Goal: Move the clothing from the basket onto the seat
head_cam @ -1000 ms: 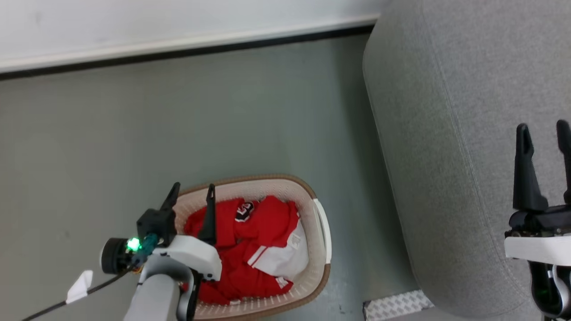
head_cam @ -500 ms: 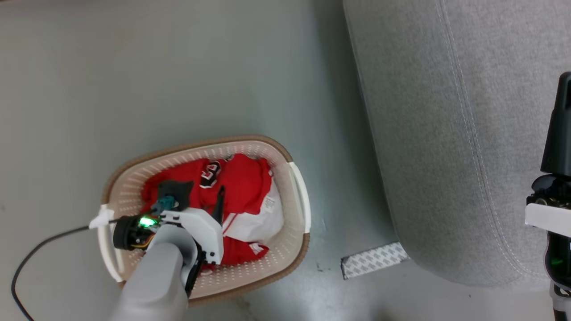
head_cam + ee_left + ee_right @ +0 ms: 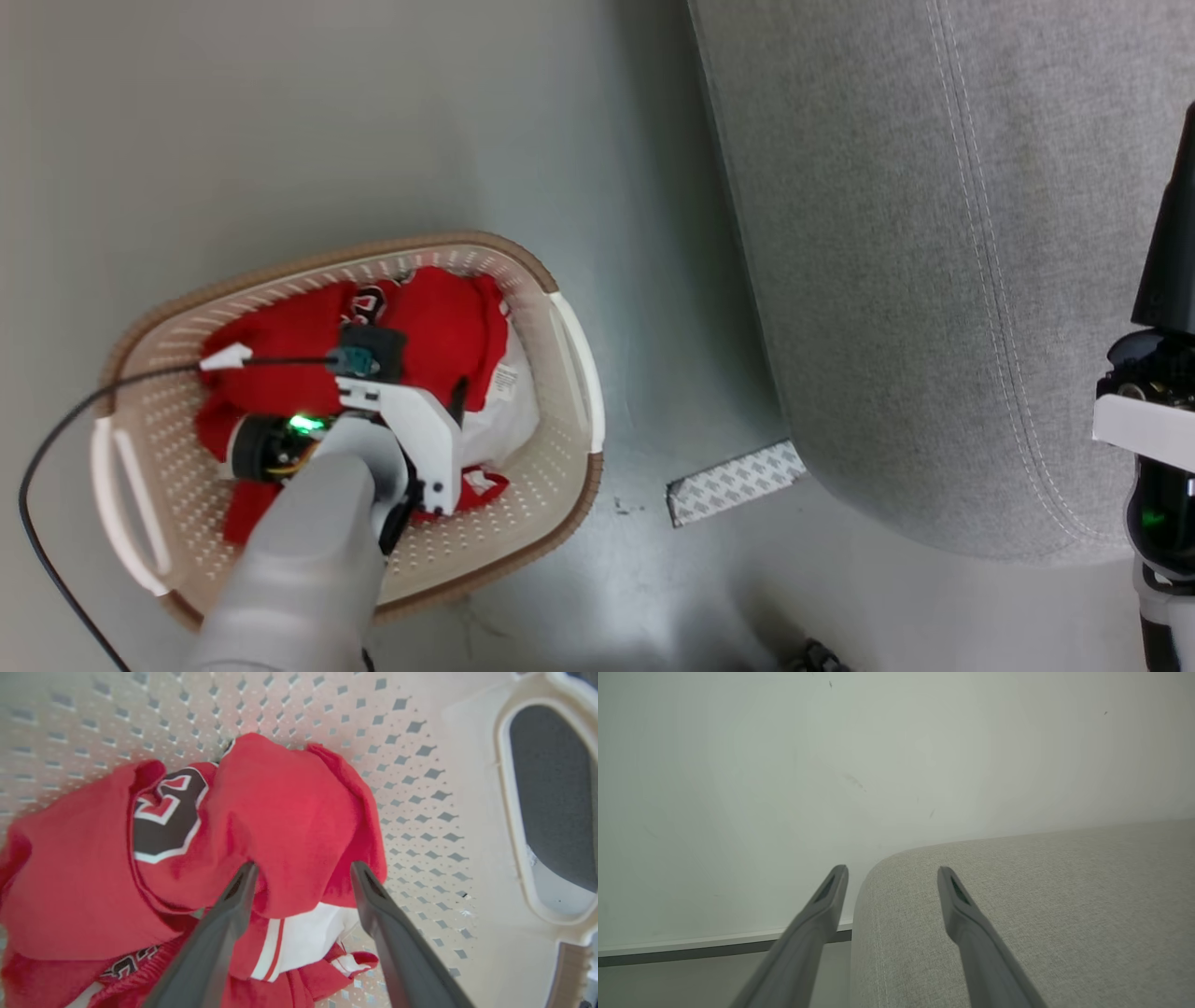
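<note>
In the head view, the soft red clothing (image 3: 439, 327) with white trim lies heaped in the cream perforated plastic basket (image 3: 523, 485) at lower left, beside the large grey upholstered seat (image 3: 887, 280). The left wrist view adds the left gripper (image 3: 303, 868), fingers spread astride a red fold, unclamped. The right wrist view gives the right gripper (image 3: 892, 870), spread and empty over the seat's corner.

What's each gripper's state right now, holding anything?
Left gripper: open, fingers astride a fold of the clothing in the basket, nothing gripped.
Right gripper: open, empty, by the seat.
</note>
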Controlling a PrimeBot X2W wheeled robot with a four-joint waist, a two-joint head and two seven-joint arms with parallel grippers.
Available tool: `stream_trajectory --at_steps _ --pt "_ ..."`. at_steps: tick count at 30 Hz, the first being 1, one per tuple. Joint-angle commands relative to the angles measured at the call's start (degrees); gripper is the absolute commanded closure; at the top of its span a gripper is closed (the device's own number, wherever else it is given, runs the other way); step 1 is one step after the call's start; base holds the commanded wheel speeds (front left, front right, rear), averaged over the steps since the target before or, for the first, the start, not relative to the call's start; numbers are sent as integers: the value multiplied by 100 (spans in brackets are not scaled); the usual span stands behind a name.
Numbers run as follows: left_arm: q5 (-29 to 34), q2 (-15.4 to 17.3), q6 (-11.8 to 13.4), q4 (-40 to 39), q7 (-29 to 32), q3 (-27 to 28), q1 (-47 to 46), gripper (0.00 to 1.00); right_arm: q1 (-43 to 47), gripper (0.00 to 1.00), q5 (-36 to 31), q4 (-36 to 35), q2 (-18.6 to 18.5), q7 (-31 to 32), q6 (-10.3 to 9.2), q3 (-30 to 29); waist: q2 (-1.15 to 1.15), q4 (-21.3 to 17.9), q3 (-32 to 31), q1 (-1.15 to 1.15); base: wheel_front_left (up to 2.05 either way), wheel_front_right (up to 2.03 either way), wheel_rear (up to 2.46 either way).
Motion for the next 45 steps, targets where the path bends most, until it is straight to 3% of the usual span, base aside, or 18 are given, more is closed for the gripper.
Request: stream_trajectory --at_steps 1,18,19,20,21,31,45 --pt "-114 108 72 67 80 44 -142 0 -107 0 50 -42 16 -13 -12 23 0 -138 172 -1 0 0 0" --pt "-42 271 250 306 940 -155 -917 0 -501 0 127 -12 162 -13 -12 221 0 -481 815 -1 0 0 0" --pt "-51 273 247 310 955 -164 -931 33 -504 0 121 -6 166 -12 -12 223 0 -484 811 -1 0 0 0" --pt "-62 270 245 311 973 -173 -945 85 -499 0 115 -1 170 -12 -12 225 0 -485 803 -1 0 0 0" --pt "-76 263 236 313 963 -181 -951 100 -493 0 107 4 172 -12 -12 223 0 -482 791 -1 0 0 0" --pt "-285 158 129 331 660 -211 -745 100 -414 0 1 42 86 -13 -12 175 0 -365 334 -1 0 0 0" --pt "-926 17 -162 221 -323 -441 279 100 188 0 -260 234 -188 -13 -12 61 0 205 -1505 -1 0 0 0"
